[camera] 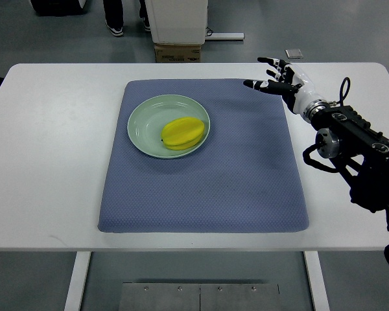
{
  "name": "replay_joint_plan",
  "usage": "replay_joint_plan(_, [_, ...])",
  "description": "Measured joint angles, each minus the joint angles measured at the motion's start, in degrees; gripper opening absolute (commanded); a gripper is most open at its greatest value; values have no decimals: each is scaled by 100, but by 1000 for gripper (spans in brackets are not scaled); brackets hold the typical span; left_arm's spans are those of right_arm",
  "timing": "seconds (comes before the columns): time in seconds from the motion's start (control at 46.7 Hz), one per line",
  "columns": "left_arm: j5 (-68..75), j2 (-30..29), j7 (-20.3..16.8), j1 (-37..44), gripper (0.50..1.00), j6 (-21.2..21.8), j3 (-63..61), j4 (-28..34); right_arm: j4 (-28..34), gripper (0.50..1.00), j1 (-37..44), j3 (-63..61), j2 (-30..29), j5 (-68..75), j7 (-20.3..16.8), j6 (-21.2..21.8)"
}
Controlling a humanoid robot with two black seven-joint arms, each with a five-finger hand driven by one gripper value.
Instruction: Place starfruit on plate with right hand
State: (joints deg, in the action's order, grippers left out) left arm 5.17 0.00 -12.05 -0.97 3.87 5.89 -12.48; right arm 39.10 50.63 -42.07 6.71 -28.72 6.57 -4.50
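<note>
The right hand (277,74) hangs over the far right corner of the blue mat (246,181), its fingers (254,84) spread loose and holding nothing, the black forearm running back off the right side of the picture. The left arm does not show at all. From the hand, looking left across the bare weave of the mat, the pale green plate (137,126) sits on the mat's far left part, and the starfruit (182,133) lies inside it — toward the plate's right side, resting flat, well apart from the hand. So by the look of things the placing is done. The fruit itself is bright yellow and smooth, with a soft ridge running along its length; I would judge it light and fairly stiff, with a waxy skin that could slip under hard fingertips, and thin ribs that would bruise or crack if pinched. If anyone had to take it up again, the safest hold seems to be across the broad middle, fingers set in the grooves on either side rather than on the edges — a gentle wrap, not a squeeze. Everything rests on a white bench (52,162), with a cardboard box (177,52) on the floor beyond its far edge.
</note>
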Motion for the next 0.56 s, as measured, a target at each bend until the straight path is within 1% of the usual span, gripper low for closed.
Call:
replay_joint_plan(0.15, [0,0,0,0,1000,0,0,0,5,1000,-244,-319,-12,305,262,-35])
replay_joint_plan(0.193, [0,0,1,1,1000,0,0,0,8,1000,-304,-348,-12,312,349,-107])
replay_joint_plan(0.364, [0,0,1,0,1000,0,0,0,15,1000,-450,-394,-16,331,458,-533])
replay_joint_plan(0.556, [0,0,1,0,1000,0,0,0,34,1000,-557,-698,-37,342,491,-571])
